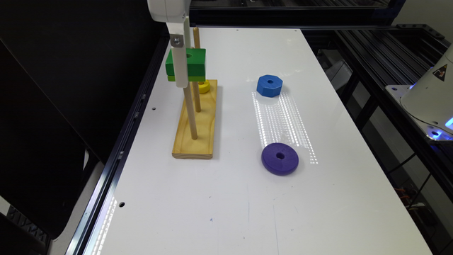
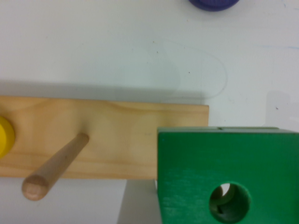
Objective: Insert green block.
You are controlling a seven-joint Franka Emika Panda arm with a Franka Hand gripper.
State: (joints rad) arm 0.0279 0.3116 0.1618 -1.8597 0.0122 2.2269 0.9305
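Observation:
The green block (image 1: 193, 62) hangs level in the air above the wooden peg base (image 1: 203, 141), at about the height of the peg tops. My gripper (image 1: 184, 79) comes down from above and is shut on the block, with one white finger across its near face. In the wrist view the green block (image 2: 229, 172) is close up, and a bit of something pale shows through its round hole. Beside it a peg (image 2: 56, 165) rises from the base (image 2: 117, 126). The front peg (image 1: 191, 117) runs up behind the finger, so its top is hidden.
A yellow ring (image 1: 204, 86) sits at the foot of the far peg. A blue octagonal block (image 1: 269, 85) and a purple round disc (image 1: 280, 159) lie on the white table (image 1: 230, 212), towards the exterior view's right. The table's left edge runs close to the base.

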